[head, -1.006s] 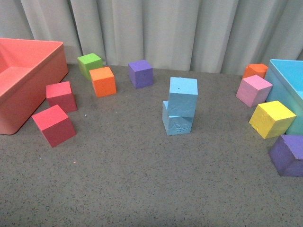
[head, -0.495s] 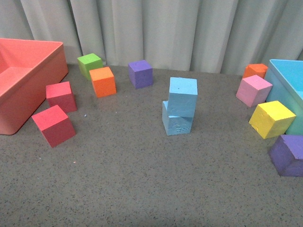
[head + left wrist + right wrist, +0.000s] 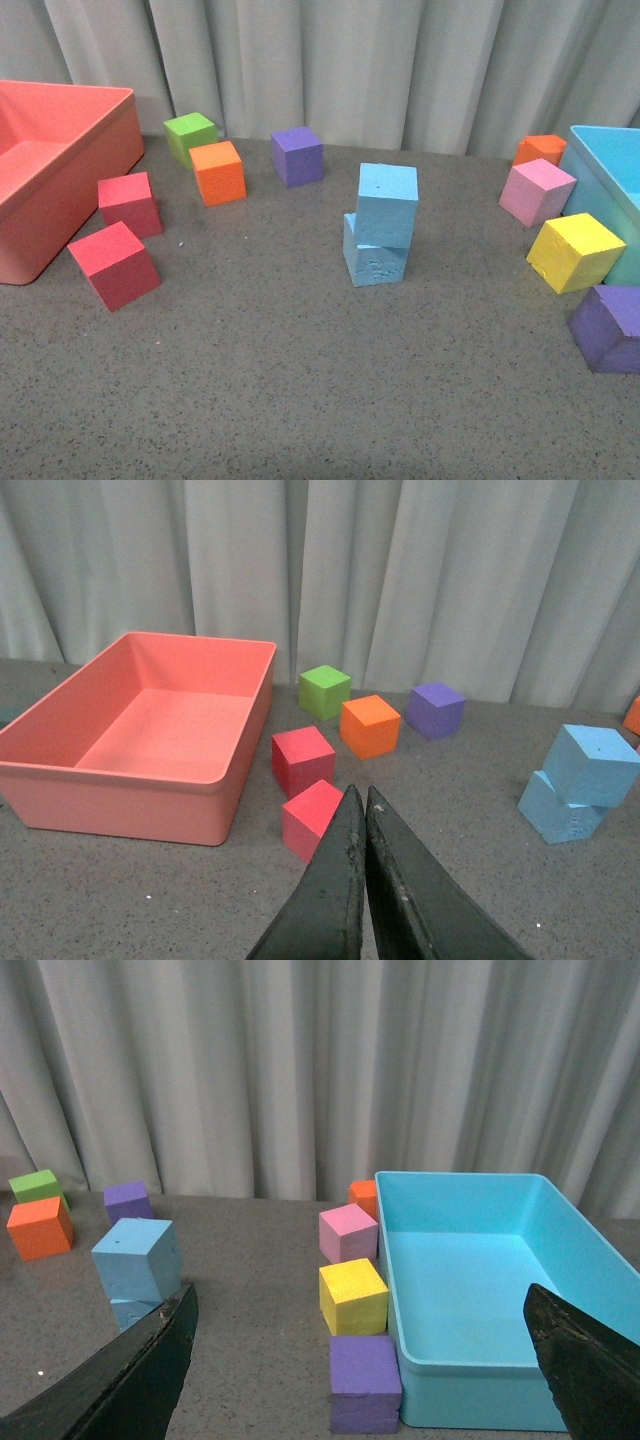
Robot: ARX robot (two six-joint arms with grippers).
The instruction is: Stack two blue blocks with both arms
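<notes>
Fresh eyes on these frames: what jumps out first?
The two-high stack of blue blocks mid-table, the top cube sitting twisted and shifted on the dented lower one. Flanking it are the empty coral bin at far left and the turquoise bin at far right, with loose coloured cubes beside each. Both arms are clear of the stack: left gripper shut, right gripper wide open.

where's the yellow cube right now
In the front view the yellow cube sits at far right, beside the turquoise bin, between the pink cube and a purple cube.
</notes>
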